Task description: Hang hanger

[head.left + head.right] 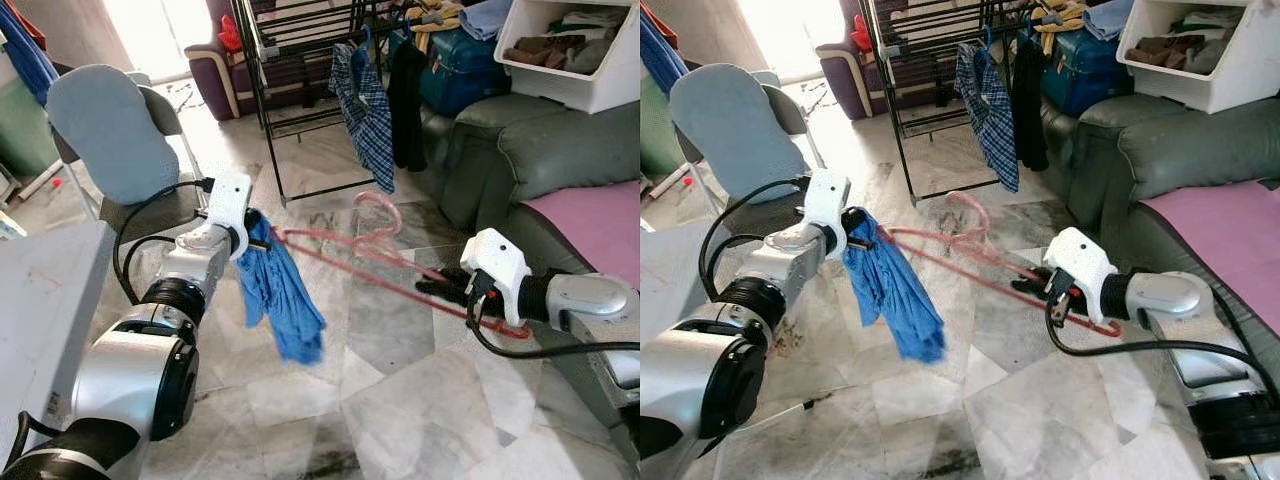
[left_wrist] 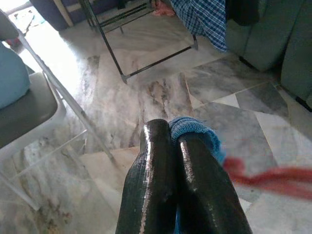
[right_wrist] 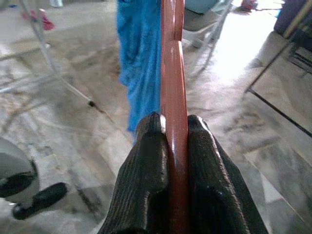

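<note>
Above the marble floor (image 1: 400, 400), between the two arms, the red hanger (image 1: 380, 255) is stretched out in mid-air, its hook curling up toward the black drying rack (image 1: 290, 60). Right hand (image 3: 176, 127) first: its two black fingers are pinched tight on the hanger's red bar, which runs straight out between them. Over on the left hand (image 2: 171, 132), the fingers are pressed together with blue cloth squeezed between the tips, and the blue garment (image 1: 275, 295) droops down from the fingers. Behind, a checked shirt (image 1: 365, 110) and a dark garment (image 1: 407, 95) dangle from the rack, just beside the green sofa (image 1: 520, 150). A grey chair (image 1: 115, 140) stands off to the robot's left.
</note>
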### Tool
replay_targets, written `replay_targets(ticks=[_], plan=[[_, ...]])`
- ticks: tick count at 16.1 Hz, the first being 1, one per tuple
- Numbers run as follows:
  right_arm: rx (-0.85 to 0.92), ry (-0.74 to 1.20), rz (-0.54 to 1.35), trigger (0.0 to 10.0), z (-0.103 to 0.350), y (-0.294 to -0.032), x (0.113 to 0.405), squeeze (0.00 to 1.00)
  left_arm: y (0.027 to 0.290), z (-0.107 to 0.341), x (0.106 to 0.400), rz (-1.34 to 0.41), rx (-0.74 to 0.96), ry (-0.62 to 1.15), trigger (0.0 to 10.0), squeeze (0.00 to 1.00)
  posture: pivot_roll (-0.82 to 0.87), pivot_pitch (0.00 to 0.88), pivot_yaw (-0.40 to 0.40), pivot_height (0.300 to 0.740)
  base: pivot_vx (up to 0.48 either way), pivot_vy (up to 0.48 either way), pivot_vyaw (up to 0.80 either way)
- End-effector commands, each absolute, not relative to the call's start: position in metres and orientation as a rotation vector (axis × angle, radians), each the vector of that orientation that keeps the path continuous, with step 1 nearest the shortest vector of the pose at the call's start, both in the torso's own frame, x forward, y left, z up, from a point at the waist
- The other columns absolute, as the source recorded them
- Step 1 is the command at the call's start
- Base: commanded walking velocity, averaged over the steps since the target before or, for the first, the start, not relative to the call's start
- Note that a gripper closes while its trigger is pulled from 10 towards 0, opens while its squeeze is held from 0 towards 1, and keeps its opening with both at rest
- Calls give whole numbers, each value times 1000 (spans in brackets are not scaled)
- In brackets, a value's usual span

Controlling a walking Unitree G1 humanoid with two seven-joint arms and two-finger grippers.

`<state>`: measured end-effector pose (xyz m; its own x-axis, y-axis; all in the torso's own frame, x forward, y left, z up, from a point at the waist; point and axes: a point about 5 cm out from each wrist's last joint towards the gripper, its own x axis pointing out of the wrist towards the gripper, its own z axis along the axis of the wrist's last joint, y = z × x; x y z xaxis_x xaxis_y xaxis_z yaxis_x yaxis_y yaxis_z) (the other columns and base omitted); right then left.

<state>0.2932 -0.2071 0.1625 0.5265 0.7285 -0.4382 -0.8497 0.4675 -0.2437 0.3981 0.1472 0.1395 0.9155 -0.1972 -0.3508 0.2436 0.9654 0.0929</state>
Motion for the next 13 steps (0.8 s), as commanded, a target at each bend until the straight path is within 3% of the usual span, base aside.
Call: replay_targets(ticks=[1, 7, 10, 13], plan=[[-448, 276, 1041, 10000, 168, -201, 289, 0, 149, 147, 401, -211, 146, 336, 10000, 0, -160, 0, 154, 736, 0, 0, 0], [-429, 309, 1077, 10000, 156, -191, 286, 0, 146, 152, 403, -226, 203, 306, 10000, 0, -156, 0, 157, 736, 0, 0, 0], [-487, 305, 884, 10000, 147, -194, 305, 0, 143, 169, 406, -321, 180, 270, 10000, 0, -153, 0, 160, 736, 0, 0, 0], [-498, 316, 835, 10000, 144, -199, 309, 0, 155, 174, 406, -341, 239, 250, 10000, 0, -149, 0, 160, 736, 0, 0, 0]])
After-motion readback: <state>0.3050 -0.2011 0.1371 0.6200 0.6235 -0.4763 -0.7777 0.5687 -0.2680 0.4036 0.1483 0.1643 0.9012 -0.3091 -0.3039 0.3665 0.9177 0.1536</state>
